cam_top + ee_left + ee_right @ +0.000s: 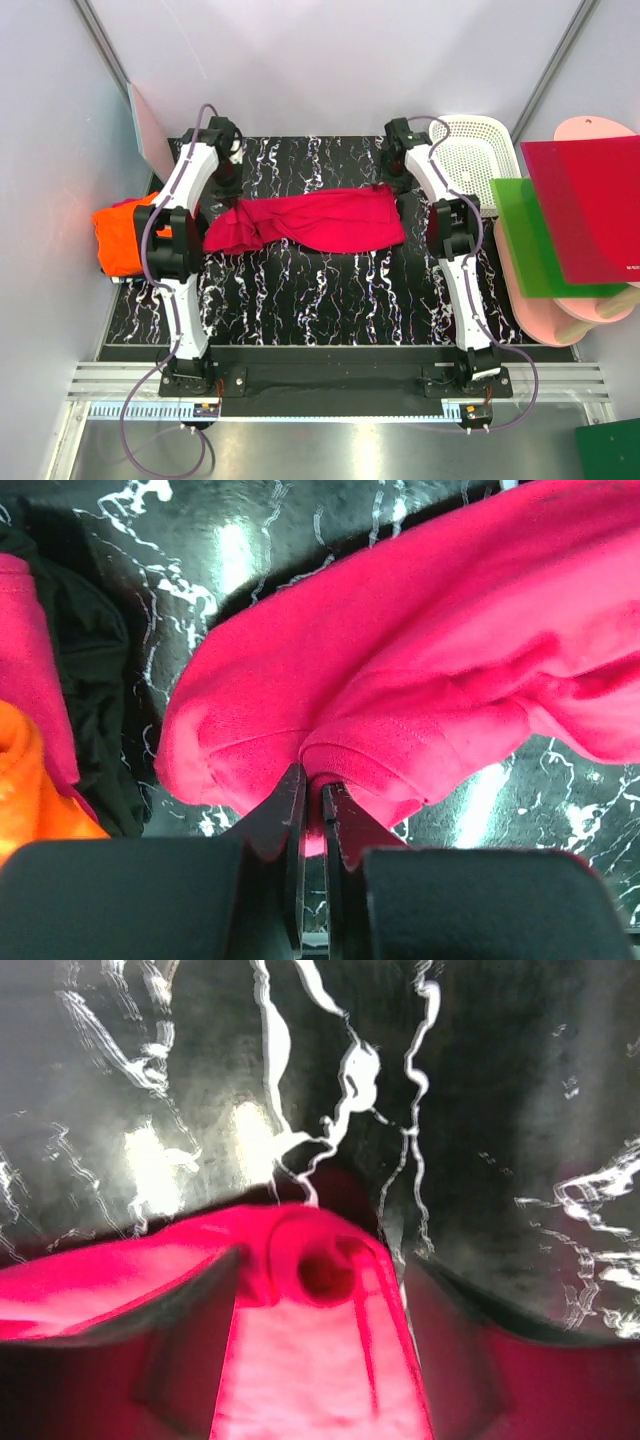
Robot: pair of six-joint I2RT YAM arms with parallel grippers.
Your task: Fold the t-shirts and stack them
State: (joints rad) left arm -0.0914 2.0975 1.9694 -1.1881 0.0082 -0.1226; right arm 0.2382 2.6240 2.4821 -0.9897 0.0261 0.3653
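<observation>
Shirt across the middle of the table, second shirt left of it at the table edge, basket at far right, boards overlapping right of the table.

The crimson-pink t-shirt is sprawled sideways across the middle of the table, rumpled and loosely doubled over, running from roughly 9 o'clock to 3 o'clock. The orange t-shirt is just a bunched-up lump way out at 9 o'clock.

Left gripper, reached far forward, pinches the red t-shirt, jaws nearly together; right gripper, likewise forward, stands spread.
</observation>
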